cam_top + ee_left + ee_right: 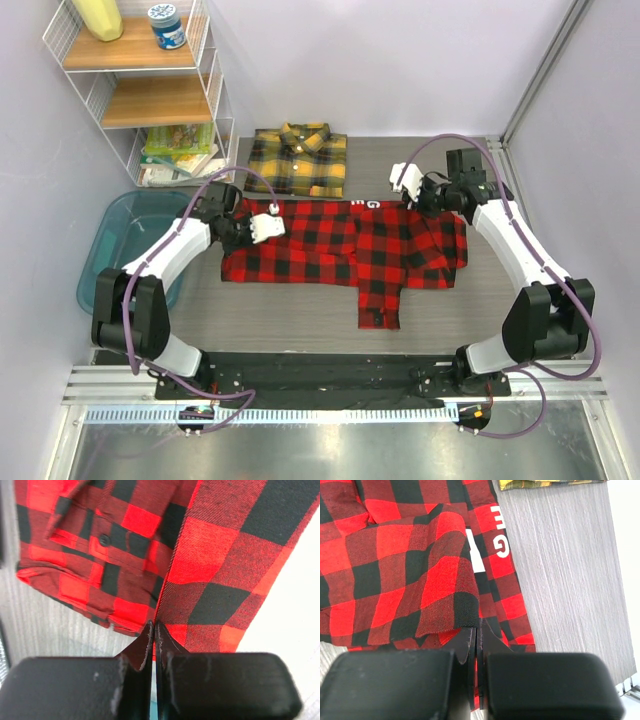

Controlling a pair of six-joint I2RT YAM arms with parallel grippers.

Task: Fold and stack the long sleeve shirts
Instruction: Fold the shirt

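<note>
The left pincer (266, 227) is clenching the far left edge of the red-and-black shirt (340, 245), which is lying spread across the middle of the counter (300, 318). Its wrist view is showing only a thin lip of cloth nipped between the closed fingertips (141, 650). That shallow bite is looking like the main risk: if the arm is pulling faster than the cloth is following, the edge is likely to be slipping free and the fold collapsing. In the middle, one sleeve (380, 300) is trailing toward the near edge, and I am judging it liable to drag or bunch while the far edge is being carried over. The right pincer (405, 182) is clamping the shirt's far right edge near the white lettering (372, 203), again on little cloth. Uneven travel between the two arms is threatening to skew the crease.

Around it, from the left: a wire shelf (130, 100) is standing in the far left corner. A blue tub (100, 240) is sitting on the counter, close to the left arm, so a wide swing is risking a knock. The yellow-and-black shirt (297, 160), already folded, is lying at the far middle, just beyond the red one. Nothing is lying between them, though a lifted edge is liable to brush it.
</note>
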